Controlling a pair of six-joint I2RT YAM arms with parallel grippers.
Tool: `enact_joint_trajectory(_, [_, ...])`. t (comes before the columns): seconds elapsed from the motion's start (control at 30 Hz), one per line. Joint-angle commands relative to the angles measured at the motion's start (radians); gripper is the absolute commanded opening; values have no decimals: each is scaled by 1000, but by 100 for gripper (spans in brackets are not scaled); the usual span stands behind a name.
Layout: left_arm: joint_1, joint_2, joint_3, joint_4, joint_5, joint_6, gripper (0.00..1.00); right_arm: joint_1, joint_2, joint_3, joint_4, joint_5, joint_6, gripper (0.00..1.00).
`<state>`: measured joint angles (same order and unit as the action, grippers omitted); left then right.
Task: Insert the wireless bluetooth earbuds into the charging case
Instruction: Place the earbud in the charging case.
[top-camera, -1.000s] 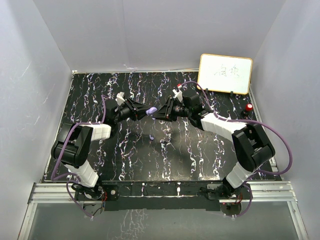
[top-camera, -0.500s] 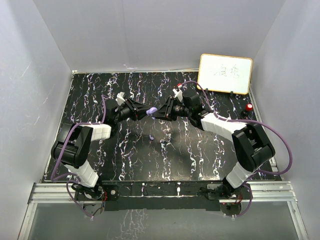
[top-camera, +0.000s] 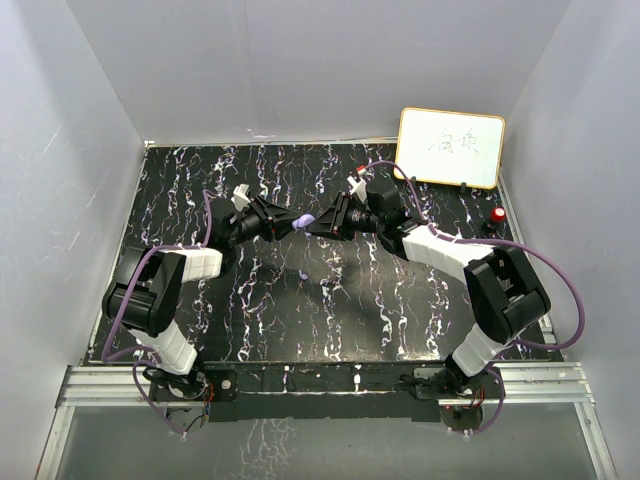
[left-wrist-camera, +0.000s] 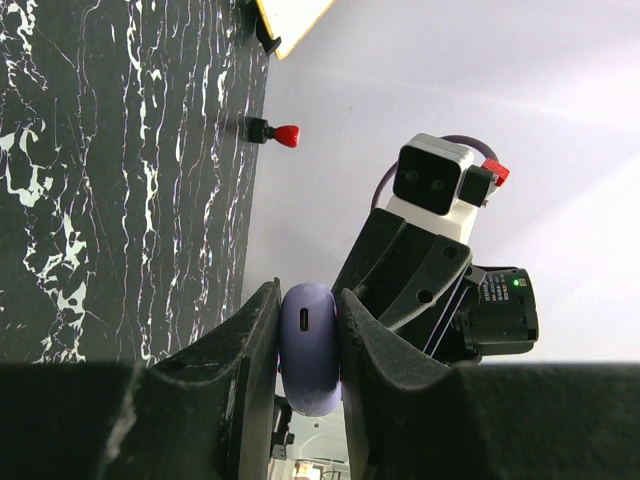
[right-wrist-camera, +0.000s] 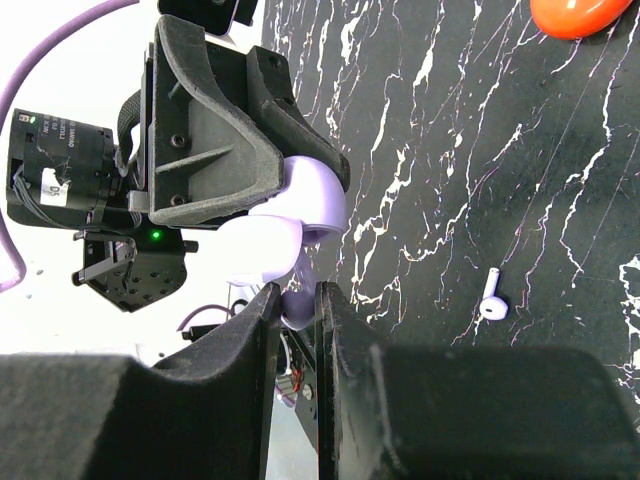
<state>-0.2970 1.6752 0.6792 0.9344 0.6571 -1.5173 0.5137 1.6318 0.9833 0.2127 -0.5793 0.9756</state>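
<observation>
My left gripper (top-camera: 293, 222) (left-wrist-camera: 308, 300) is shut on the purple charging case (left-wrist-camera: 309, 345) (right-wrist-camera: 312, 192) and holds it above the middle of the table, side on between the fingers. The case's lid (right-wrist-camera: 258, 250) hangs open. My right gripper (top-camera: 313, 226) (right-wrist-camera: 296, 290) faces it tip to tip and is shut on a purple earbud (right-wrist-camera: 298, 308), which touches the open case. A second pale purple earbud (right-wrist-camera: 491, 298) (top-camera: 303, 274) lies loose on the black marbled table (top-camera: 330, 310), below the two grippers.
A red rounded object (top-camera: 497, 215) (left-wrist-camera: 287, 134) (right-wrist-camera: 575, 15) sits near the table's right edge. A whiteboard (top-camera: 450, 147) leans at the back right corner. White walls close in the table on three sides.
</observation>
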Motion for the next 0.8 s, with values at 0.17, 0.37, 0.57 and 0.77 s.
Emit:
enact_joint_trajectory(0.17, [-4,-61,36,-4,4,15,0,-8,2,-11,56,4,8,13])
enact_joint_trajectory(0.37, [-7,-60,36,-9,3,17,0,-7,5,-5,52,4,8,13])
enact_joint_trajectory(0.57, [-10,-56,39,-9,2,19,0,-7,3,-3,53,3,9,13])
enact_joint_trajectory(0.77, [-10,-50,39,-8,0,20,0,-7,-8,-4,53,2,9,13])
